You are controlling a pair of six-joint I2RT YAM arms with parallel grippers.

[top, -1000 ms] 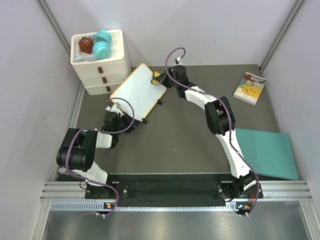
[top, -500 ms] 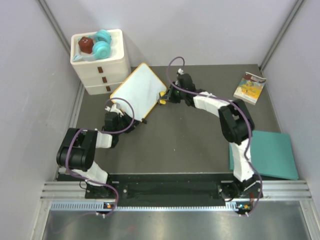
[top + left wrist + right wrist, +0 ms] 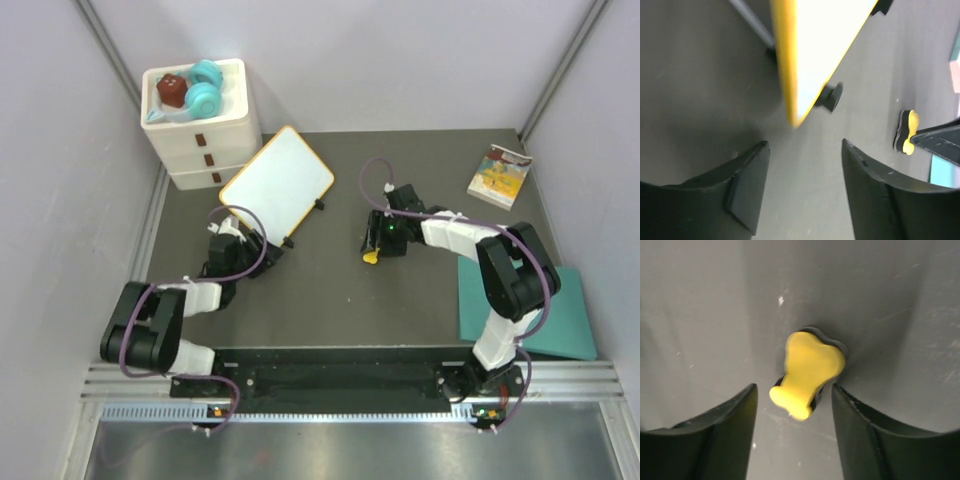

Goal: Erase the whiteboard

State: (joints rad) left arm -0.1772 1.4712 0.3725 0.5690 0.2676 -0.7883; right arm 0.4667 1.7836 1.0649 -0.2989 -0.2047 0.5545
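A second ago the left fingers (image 3: 745, 185) were clamped on the near corner of the whiteboard (image 3: 278, 182). Now they stand apart with nothing between them. The board's orange-yellow corner hangs just ahead of the gap, clear of both tips. The board itself sits at about 11 o'clock on the worktop (image 3: 330, 290), where it was before, its face plain white in the overhead view.

The right arm was up at the board's 3 o'clock edge with the eraser (image 3: 807, 371) pinched. It has since drawn back toward the middle of the worktop. The right fingers (image 3: 720, 440) have spread, and the yellow eraser lies on the grey surface in the gap between them. Whether either tip touches it cannot be told.

At 10 o'clock, in the far-left corner, stands the white three-drawer box (image 3: 205, 145), unmoved. Its open top holds a brown toy (image 3: 171, 90) beside teal pieces (image 3: 205, 90). The drawers are shut.

A book (image 3: 500, 176) lies flat at 2 o'clock, and a teal mat (image 3: 530, 300) at 4 o'clock, partly under the right arm.
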